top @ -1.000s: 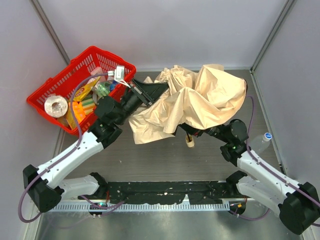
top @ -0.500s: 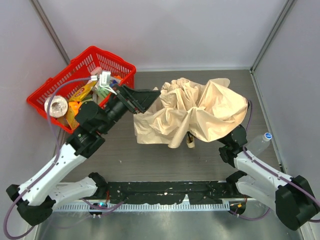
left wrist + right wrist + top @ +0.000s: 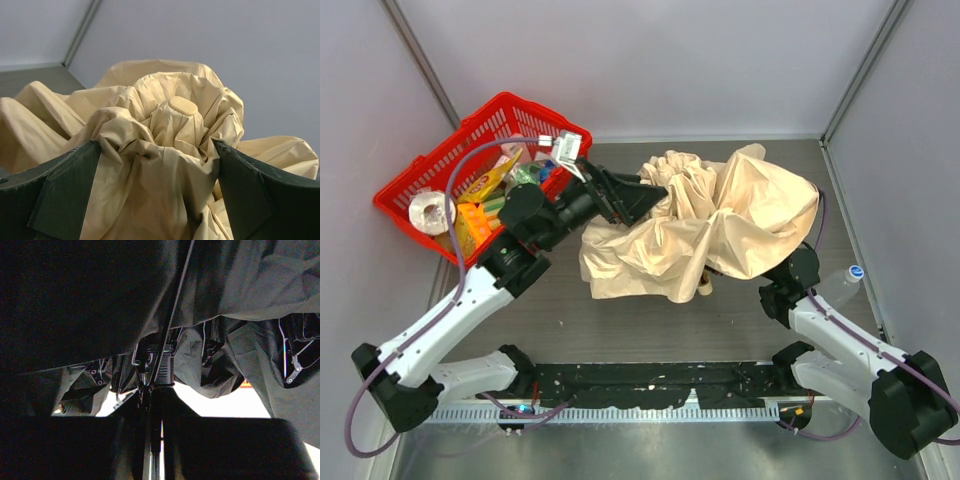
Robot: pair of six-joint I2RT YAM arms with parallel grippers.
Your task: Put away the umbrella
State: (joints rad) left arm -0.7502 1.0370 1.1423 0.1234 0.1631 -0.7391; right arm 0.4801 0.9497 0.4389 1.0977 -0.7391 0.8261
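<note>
Subject: umbrella [image 3: 720, 215]. It is held partly collapsed above the table [image 3: 650, 330], centre to right, towards the far edge. The beige canopy is crumpled in loose folds and spreads forward and left. From the left wrist view, the fabric gathers into tight pleats around a small flat oval cap [image 3: 183, 105] at the crown. From below, the underside reads dark, with thin metal ribs [image 3: 292, 360] folded at their joints and a black shaft [image 3: 160, 365] running down the middle.

Left gripper [image 3: 645, 195]: jaws spread wide, one dark finger [image 3: 65, 195] on each side of the bunched crown. The fabric presses against both inner faces, but nothing is clamped.

Right gripper [image 3: 156, 420]: hidden under the canopy from above. Its own camera shows the fingers drawn close on the shaft, gripping it.

Surroundings: a red basket [image 3: 440, 165] holding assorted packets stands at far left, clear of the fabric. A clear bottle [image 3: 845, 280] stands at the right wall.
</note>
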